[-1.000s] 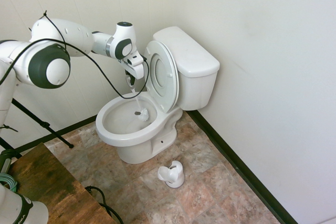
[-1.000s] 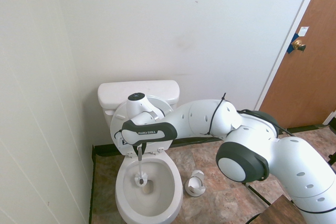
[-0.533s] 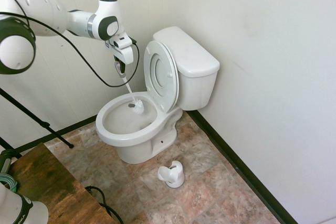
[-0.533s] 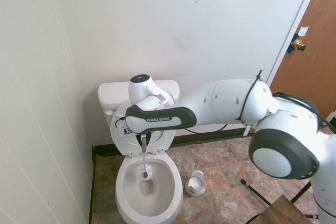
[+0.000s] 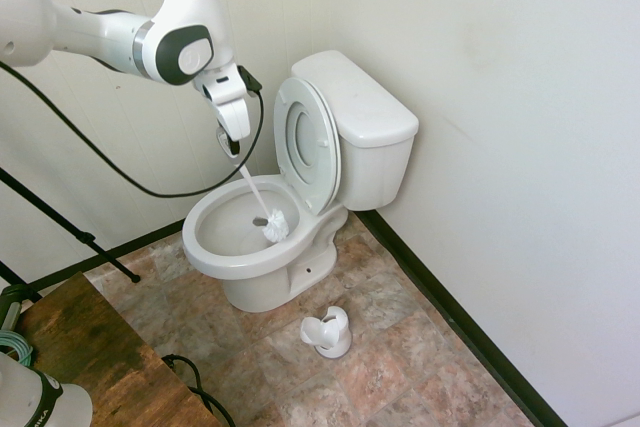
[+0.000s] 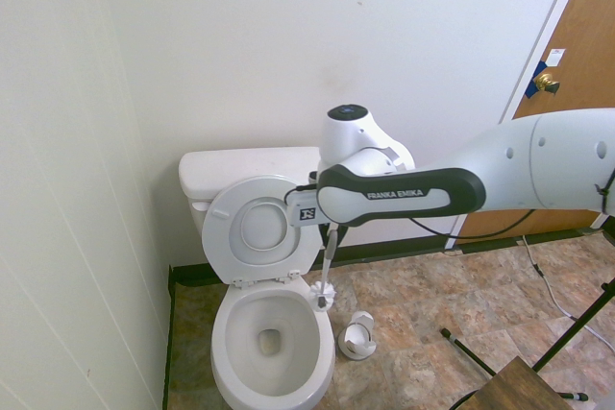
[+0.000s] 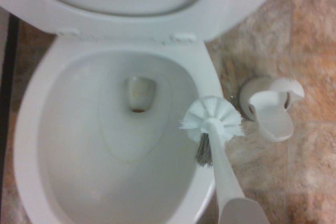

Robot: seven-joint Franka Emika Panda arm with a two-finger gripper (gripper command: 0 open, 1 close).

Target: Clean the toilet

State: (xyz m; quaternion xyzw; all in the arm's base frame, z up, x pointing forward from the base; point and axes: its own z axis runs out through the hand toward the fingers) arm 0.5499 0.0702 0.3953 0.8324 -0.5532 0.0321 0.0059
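Standing against the back wall, in the corner of the room: the toilet [image 5: 270,237], big and white, with its seat and lid [image 5: 308,143] tipped up and leaning back on the tank [image 5: 365,112]. Hanging above the bowl [image 6: 272,341] and a little to one side of it: the gripper [image 5: 230,142], pointing down, with the toilet lying below it and not touching it. Pinching the thin white handle of a toilet brush [image 5: 262,209], fingers pressed tight on it. Dangling down from the gripper on a slant, with the bristly round head [image 7: 211,119] sitting right over the rim of the bowl, on the side nearest the brush holder. Showing a small dark drain hole [image 7: 139,92] down at the bottom of the bowl, in the wrist view. Resting on the brown stone floor [image 5: 400,347] just beside the toilet base: a small white brush holder [image 5: 327,332], apart from both brush and bowl. Standing shut at the far edge of the second outside view: a brown door [image 6: 567,112] with a round knob.
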